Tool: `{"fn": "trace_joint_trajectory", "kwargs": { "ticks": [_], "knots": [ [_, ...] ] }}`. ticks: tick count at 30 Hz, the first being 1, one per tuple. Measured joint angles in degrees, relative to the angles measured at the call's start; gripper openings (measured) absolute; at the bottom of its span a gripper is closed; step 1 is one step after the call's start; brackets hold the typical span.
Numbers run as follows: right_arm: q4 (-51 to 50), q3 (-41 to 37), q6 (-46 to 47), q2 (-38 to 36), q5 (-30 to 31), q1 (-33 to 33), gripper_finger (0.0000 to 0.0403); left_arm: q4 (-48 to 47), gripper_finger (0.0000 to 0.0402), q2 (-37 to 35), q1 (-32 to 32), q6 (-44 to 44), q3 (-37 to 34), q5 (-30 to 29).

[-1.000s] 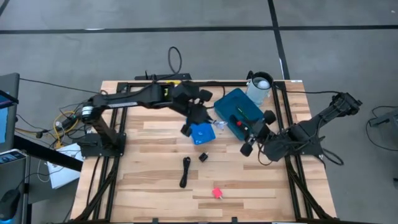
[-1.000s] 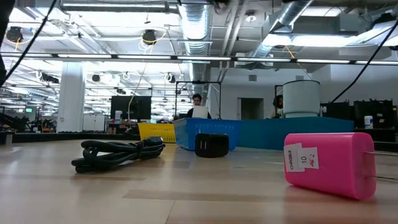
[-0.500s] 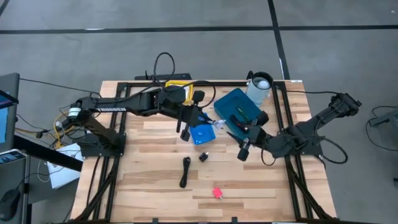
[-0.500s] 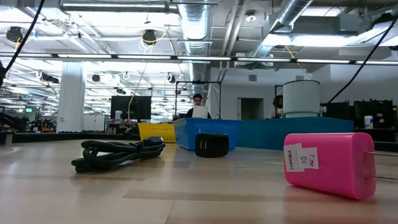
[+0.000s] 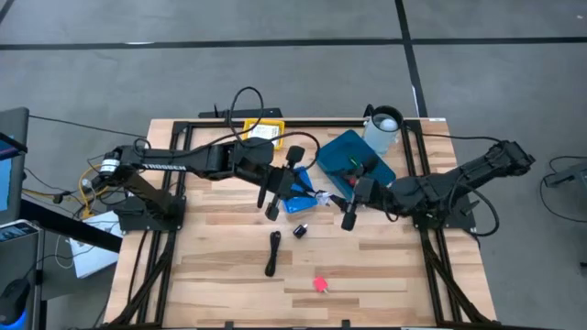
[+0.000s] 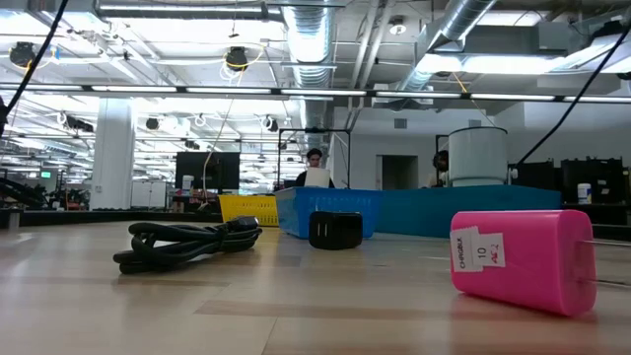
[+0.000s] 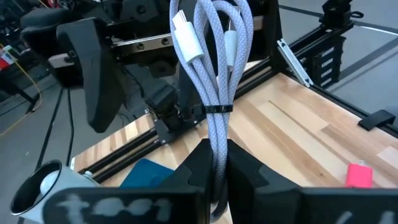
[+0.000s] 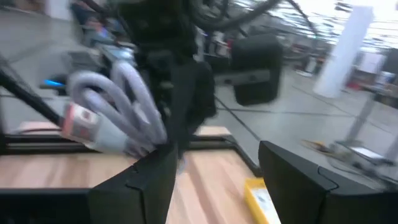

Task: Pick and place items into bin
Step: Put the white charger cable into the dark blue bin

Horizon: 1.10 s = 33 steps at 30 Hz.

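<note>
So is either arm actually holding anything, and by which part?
Yes: the left tool pinches a coiled pale-grey braided cable at the bundle's lower end. The open right tool holds nothing.

Light is even and bright from overhead — the low view shows rows of ceiling strip lights (image 6: pixel 197 89) glowing across 10 to 2 o'clock, with glare washing out the ceiling. The table (image 5: pixel 229 266) in the high view carries only soft, short shadows. In the low view the pink block (image 6: pixel 523 258) at 4 o'clock is sharp. The right wrist view is heavily motion-blurred — the grey cable (image 8: pixel 118 118) smears at 9 o'clock
</note>
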Motion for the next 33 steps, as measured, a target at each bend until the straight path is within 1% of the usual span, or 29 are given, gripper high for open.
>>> {"fn": "trace_joint_trajectory", "kwargs": {
  "ticks": [3, 9, 11, 16, 20, 24, 27, 31, 33],
  "knots": [
    [0.24, 0.01, 0.10, 0.00, -4.85, -1.35, 0.0219, -0.10, 0.0011, 0.00, 0.00, 0.02, 0.00, 0.13],
    [-0.29, 0.04, -1.02, 0.74, -8.29, -1.76, 0.0217, -0.88, 0.0011, 0.05, -0.04, 0.09, -0.09, 0.41],
    [-1.40, 0.10, -1.20, 0.69, -8.30, -1.48, 0.0215, -0.99, 0.0011, 0.07, -0.04, 0.11, -0.09, 0.53],
    [-10.37, -0.11, -1.35, 0.18, -6.10, 0.32, 0.0208, -1.31, 0.0011, 0.03, 0.11, 0.09, -0.02, -0.50],
    [-11.75, -0.05, -1.37, -0.08, -5.49, 1.22, 0.0201, -1.65, 0.0012, 0.02, 0.09, 0.09, -0.02, -0.37],
    [-8.95, -0.07, -2.21, -0.07, -5.51, 1.19, 0.0196, -1.43, 0.0012, 0.04, 0.07, 0.10, -0.02, -0.25],
    [-4.94, -0.07, -4.15, -0.07, -6.31, 0.95, 0.0194, -1.33, 0.0012, 0.02, 0.11, 0.09, -0.02, -0.24],
    [-1.16, -0.04, -5.83, -0.11, -11.26, 0.95, 0.0194, -1.26, 0.0012, 0.03, 0.07, 0.07, -0.02, -0.07],
    [-0.79, -0.04, -5.83, -0.11, -12.64, 0.91, 0.0192, -1.20, 0.0012, 0.02, 0.07, 0.04, -0.02, -0.04]
  ]
}}
